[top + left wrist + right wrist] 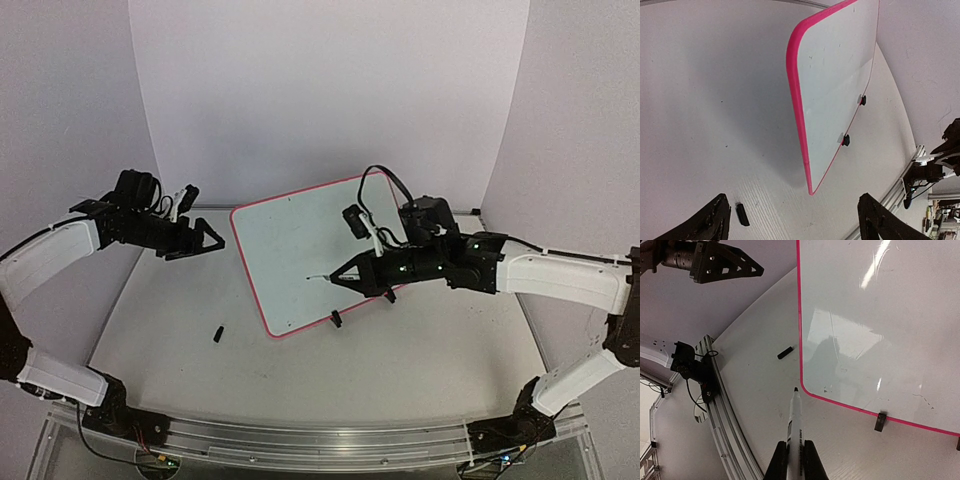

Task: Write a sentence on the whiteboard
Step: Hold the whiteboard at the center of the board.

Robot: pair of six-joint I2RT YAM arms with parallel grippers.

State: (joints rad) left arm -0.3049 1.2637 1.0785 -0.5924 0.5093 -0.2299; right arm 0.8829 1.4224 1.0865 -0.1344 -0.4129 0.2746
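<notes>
The whiteboard (pixel 295 245) stands tilted on the table, pink-rimmed, on two black clip feet (pixel 336 319). No sentence shows on its white face (pixel 880 315), only faint smudges. My right gripper (pixel 347 273) hovers over the board's near part, shut on a white marker (pixel 796 422). The marker's black tip is uncapped and points past the board's rounded corner in the right wrist view. My left gripper (pixel 205 240) hangs open beside the board's left edge, nothing between its fingers (pixel 715 217). In the left wrist view the whiteboard (pixel 835 75) appears at a slant.
A small black marker cap (pixel 217 333) lies on the table left of the board's near corner, also seen as the cap (pixel 742 214) and the cap (pixel 785 352). An aluminium rail (pixel 320 440) runs along the table's front edge. White walls close the back.
</notes>
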